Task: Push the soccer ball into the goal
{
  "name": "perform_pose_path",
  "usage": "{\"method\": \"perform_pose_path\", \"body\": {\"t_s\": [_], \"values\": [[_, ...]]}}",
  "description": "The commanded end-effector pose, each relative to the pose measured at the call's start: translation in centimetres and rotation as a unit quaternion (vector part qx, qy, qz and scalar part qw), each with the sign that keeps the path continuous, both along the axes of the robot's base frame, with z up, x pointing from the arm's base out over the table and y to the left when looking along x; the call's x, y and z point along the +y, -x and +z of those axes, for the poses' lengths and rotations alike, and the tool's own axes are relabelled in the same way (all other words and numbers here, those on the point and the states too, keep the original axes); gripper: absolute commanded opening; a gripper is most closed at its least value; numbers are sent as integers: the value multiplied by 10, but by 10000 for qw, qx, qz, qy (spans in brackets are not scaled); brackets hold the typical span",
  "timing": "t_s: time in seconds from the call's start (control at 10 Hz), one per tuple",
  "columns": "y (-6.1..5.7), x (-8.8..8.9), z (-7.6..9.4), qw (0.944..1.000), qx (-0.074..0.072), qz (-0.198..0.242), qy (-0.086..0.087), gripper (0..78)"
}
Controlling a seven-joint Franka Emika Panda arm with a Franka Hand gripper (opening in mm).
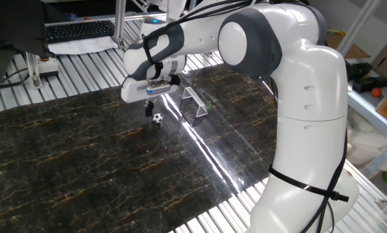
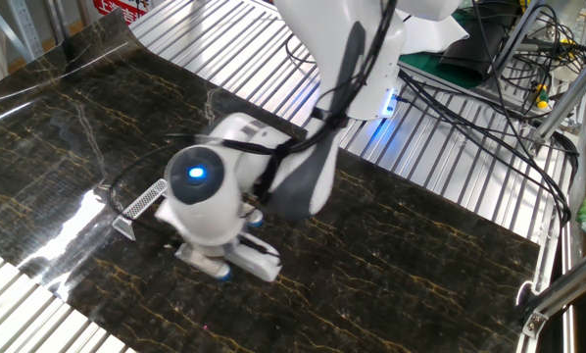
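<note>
**Ball short of the goal, pusher set behind it**

While the soccer ball [image 1: 156, 118] lies free on the dark marbled worktop [image 1: 83, 162], the gripper [image 1: 149, 107] is held low just beside it, on the side turned away from the goal [image 1: 194, 104]. Whether the fingers are parted or closed cannot be told: in one fixed view they show only as a dark stub under the wrist, and in the other fixed view they are hidden under the wrist housing. Nothing is seen to be grasped. Contact between fingertip and ball cannot be made out either.

The ball is placed toward the far edge of the worktop, near the goal but apart from it, not yet in its mouth. The goal stands upright close to that far edge.

The pushing step is judged to be in hand and unfinished. A low, straight sweep toward the goal mouth is called for, with the fingertip kept behind the ball's middle so that it is not glanced aside past a brace.
</note>
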State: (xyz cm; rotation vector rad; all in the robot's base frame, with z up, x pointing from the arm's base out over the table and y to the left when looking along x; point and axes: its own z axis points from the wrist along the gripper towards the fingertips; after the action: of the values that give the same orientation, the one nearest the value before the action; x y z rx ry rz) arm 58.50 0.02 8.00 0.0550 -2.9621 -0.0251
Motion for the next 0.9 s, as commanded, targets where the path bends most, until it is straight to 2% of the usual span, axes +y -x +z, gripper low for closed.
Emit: {"method": "perform_pose_path", "body": {"t_s": [0.1,0.9], "values": [[13,7,-5,10000,-28,14,-2,0],[12,7,-9,9998,-61,139,-87,0]]}}
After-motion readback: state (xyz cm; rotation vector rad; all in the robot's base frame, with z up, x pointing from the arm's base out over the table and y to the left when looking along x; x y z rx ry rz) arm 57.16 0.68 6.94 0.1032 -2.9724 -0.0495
